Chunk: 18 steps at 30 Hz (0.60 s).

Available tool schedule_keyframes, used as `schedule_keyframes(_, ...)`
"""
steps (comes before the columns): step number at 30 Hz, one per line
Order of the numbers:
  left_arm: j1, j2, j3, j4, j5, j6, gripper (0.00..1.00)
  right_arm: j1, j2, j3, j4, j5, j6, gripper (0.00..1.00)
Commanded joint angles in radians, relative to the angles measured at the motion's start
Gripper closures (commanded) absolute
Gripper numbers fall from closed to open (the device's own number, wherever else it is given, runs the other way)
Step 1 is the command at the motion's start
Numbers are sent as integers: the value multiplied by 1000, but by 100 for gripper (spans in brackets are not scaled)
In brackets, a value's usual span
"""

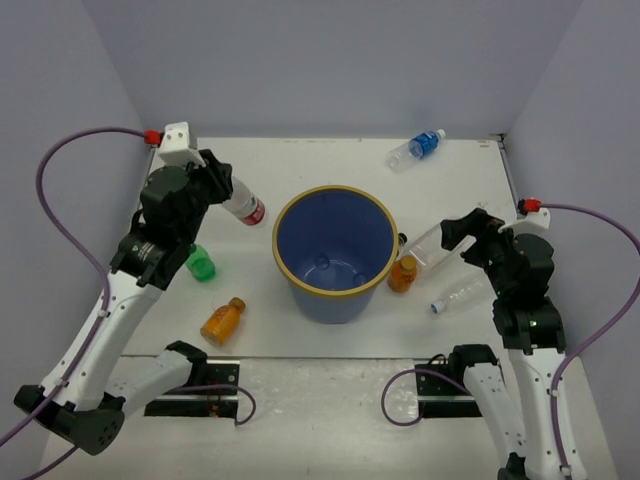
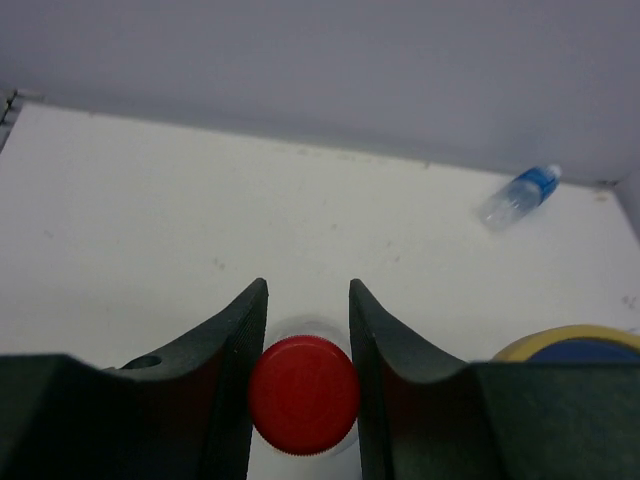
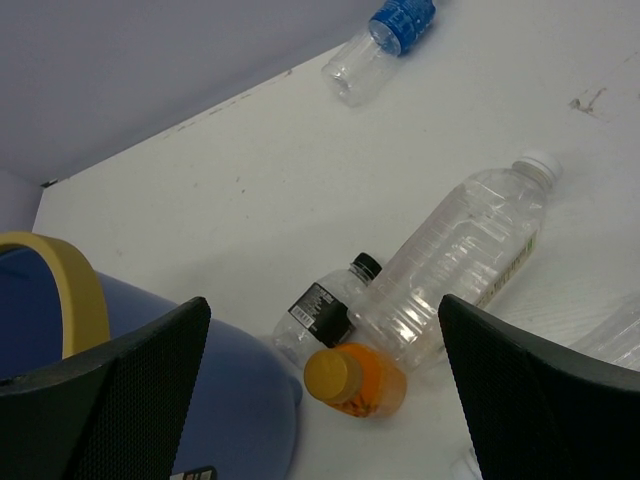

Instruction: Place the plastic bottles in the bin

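Note:
My left gripper point(image 1: 226, 190) point(image 2: 308, 290) is shut on a clear bottle with a red cap point(image 1: 247, 208) point(image 2: 303, 394), just left of the blue bin point(image 1: 336, 296) point(image 2: 571, 341) point(image 3: 62, 288). My right gripper point(image 1: 462, 232) point(image 3: 322, 310) hangs open above a cluster right of the bin: an orange bottle point(image 1: 403, 274) point(image 3: 358, 378), a large clear bottle point(image 1: 432, 246) point(image 3: 460, 250) and a small black-labelled bottle point(image 3: 325, 315). Another clear bottle point(image 1: 460, 294) lies nearer me. A blue-labelled bottle point(image 1: 418, 147) point(image 2: 520, 195) point(image 3: 385, 35) lies at the far wall. A green bottle point(image 1: 201, 264) and an orange one point(image 1: 222, 321) lie near left.
Grey walls close in the white table point(image 1: 300, 170) at the back and on both sides. Purple cables point(image 1: 60, 215) loop from both arms. The arm bases sit on black mounts point(image 1: 195, 400) at the near edge.

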Motion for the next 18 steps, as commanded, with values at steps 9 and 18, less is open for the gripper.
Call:
schedule_keyframes(9,-2,39,304,293,634,66,100,-6,2,-45,13,-7,-13,1)
schedule_keyframes(18,-6,121,194,376,1040,27,100,-5,24,-49,11,-66,-16,1)
